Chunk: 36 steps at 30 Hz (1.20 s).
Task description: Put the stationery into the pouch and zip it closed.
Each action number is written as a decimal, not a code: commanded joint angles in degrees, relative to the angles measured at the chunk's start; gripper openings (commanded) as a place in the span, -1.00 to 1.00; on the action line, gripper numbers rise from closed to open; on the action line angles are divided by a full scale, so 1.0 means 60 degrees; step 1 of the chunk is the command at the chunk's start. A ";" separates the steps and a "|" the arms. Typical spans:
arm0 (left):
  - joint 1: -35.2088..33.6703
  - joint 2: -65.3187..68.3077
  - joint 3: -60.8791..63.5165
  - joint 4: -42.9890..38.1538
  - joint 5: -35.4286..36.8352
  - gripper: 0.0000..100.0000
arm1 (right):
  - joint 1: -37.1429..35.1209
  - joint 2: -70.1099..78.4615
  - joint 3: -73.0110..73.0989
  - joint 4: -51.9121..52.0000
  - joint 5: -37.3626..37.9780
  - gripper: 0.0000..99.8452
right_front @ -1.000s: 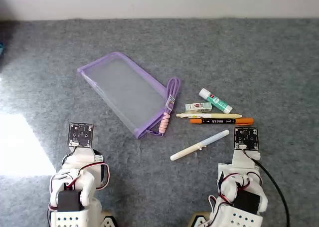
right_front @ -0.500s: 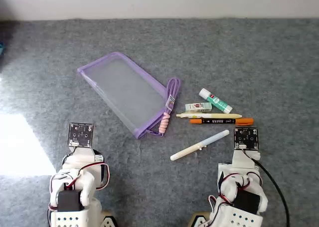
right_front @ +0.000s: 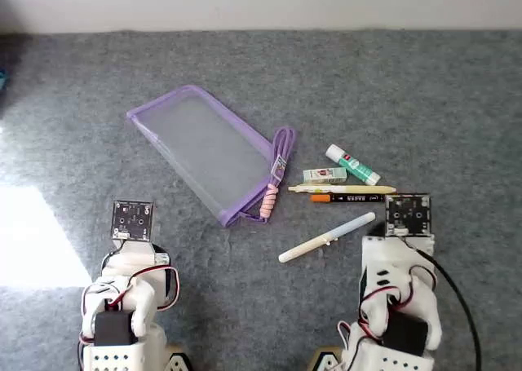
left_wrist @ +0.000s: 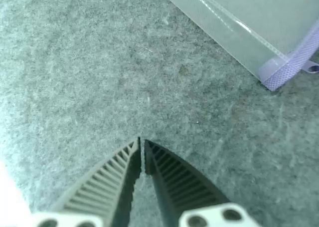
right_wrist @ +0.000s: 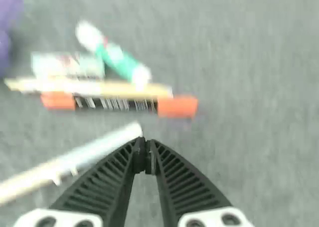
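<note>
One grey felt mat [right_front: 457, 102]: covers the table under everything.
Pouch: the clear plastic pouch with purple trim [right_front: 204, 151] lies flat left of centre, its zip end towards the stationery; nothing is inside yet.
Right arm [right_front: 400, 257]: it has pushed forward, and its head now hides the marker's far end. This is probably the first pick.
Right gripper [right_wrist: 145, 147]: jaws pressed together, empty, above the two-tone pen.
Left gripper [left_wrist: 142, 144]: unmoved, jaws together, empty, near the pouch corner.
Pens: the pastel blue-and-yellow pen [right_front: 326, 237], yellow pen [right_front: 342, 189] and orange-capped black marker [right_front: 351, 198] lie where they did.
Smallest: green-and-white glue stick [right_front: 352, 165], boxed eraser [right_front: 325, 175].
</note>
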 commanded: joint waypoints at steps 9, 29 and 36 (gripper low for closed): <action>0.0015 -0.0103 -0.0081 0.0029 -0.0088 -0.97 | -0.1795 0.7333 -0.5040 -0.0447 0.0103 -0.98; 0.0015 -0.0103 -0.0081 0.0029 -0.0088 -0.97 | -0.4872 1.6535 -1.1692 -0.1941 0.0029 -0.97; 0.0015 -0.0103 -0.0081 0.0029 -0.0088 -0.97 | -0.5473 1.7824 -1.1692 -0.3700 0.0103 -0.97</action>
